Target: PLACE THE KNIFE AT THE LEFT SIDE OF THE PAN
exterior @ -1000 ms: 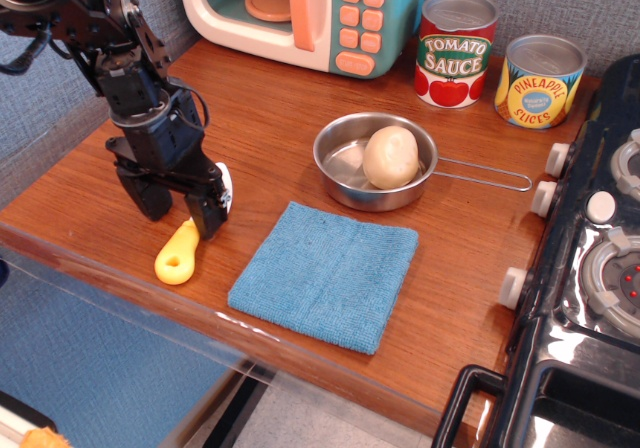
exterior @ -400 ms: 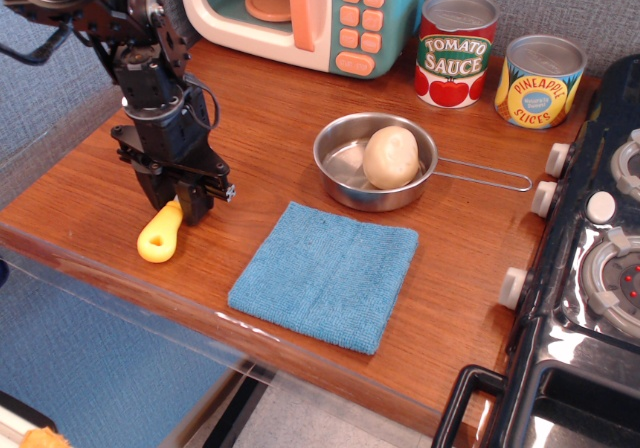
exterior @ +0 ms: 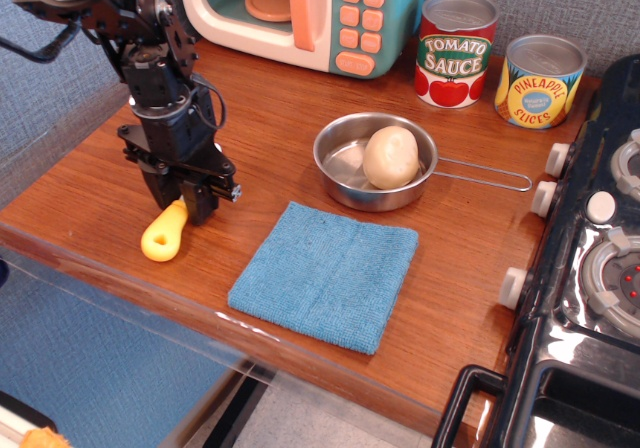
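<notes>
The knife [exterior: 163, 234] shows only its yellow handle with the hole, pointing toward the front left edge of the wooden counter. Its white blade is hidden behind the fingers. My gripper [exterior: 186, 206] points down with its fingers drawn together on the blade end of the knife. The steel pan [exterior: 336, 184] sits to the right at mid-counter, well apart from the gripper. Its wire handle [exterior: 487, 176] points right, and a pale potato [exterior: 390, 156] lies inside it.
A blue cloth [exterior: 325, 273] lies in front of the pan. A toy microwave [exterior: 305, 13] stands at the back, with the tomato sauce can [exterior: 456, 48] and pineapple can [exterior: 540, 80] to its right. A toy stove [exterior: 600, 268] fills the right edge.
One second ago the fingers stood wide apart over the knife with the blade showing. They have closed on it, and the knife handle has shifted slightly left and turned.
</notes>
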Controlling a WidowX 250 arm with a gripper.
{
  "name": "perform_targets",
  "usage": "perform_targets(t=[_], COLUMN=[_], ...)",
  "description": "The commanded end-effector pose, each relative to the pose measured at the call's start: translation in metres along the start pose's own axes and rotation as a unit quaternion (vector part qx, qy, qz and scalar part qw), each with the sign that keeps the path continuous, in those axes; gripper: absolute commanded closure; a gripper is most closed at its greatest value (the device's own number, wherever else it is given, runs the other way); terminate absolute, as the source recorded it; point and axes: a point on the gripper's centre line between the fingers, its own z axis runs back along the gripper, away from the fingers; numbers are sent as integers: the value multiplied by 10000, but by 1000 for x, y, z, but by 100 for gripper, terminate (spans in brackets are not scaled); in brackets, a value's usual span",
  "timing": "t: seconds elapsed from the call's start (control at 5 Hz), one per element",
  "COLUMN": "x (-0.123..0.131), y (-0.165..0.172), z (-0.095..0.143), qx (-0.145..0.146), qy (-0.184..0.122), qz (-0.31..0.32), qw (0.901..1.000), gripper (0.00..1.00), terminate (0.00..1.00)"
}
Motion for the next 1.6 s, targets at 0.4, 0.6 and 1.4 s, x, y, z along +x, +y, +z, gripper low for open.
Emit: perform_targets(t=[0.4,0.6,1.4], x=[112,130,135], y=[-11,-10,-15], z=[14,3,30], qx=[-153,-189,-17], qy=[-487,-406,-513], qz=[-313,-231,21], qw=[9982,9987,9987], gripper=[100,100,0], terminate=[0,0,0])
